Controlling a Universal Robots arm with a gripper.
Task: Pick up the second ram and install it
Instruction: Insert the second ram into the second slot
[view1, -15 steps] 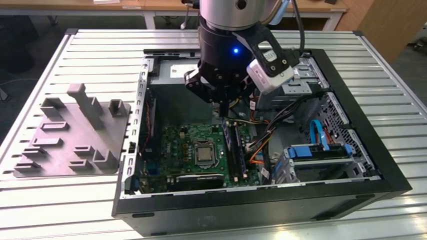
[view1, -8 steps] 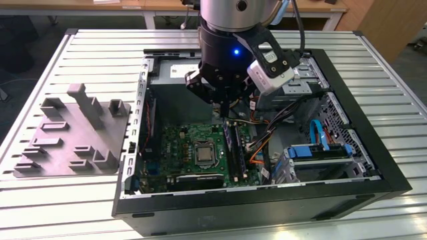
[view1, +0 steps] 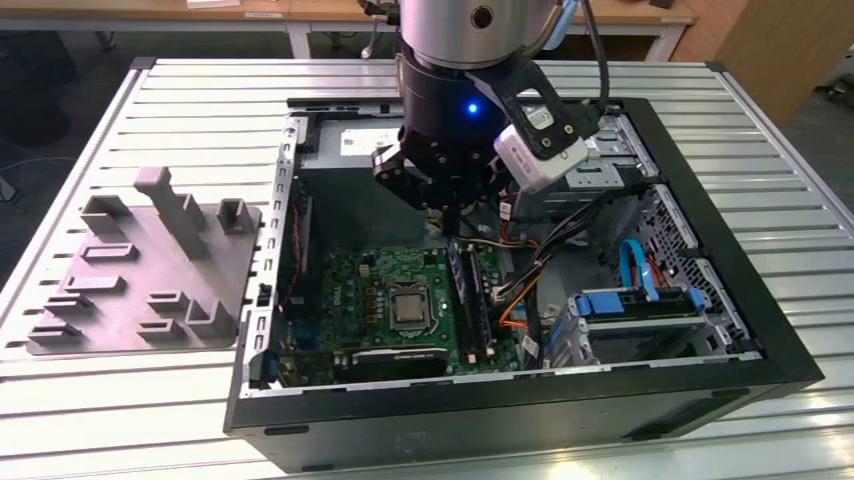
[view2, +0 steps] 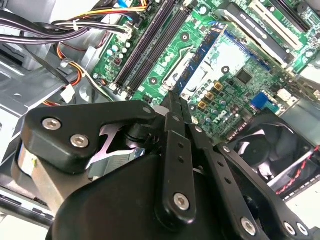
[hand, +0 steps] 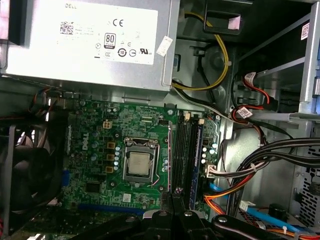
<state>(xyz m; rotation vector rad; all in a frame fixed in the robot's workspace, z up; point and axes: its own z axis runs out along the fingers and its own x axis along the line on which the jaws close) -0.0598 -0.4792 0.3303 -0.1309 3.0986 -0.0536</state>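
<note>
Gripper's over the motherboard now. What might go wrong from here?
1. The gripper hangs above the memory slots, seemingly shut on the second ram. The slots sit close together, so a slight offset may land it on a slot wall.
2. The orange cables run right beside the slots and might snag the gripper.

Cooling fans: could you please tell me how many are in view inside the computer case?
1: a black fan next to the green motherboard, seen in both wrist views. Others may be hidden inside the power supply.
</note>
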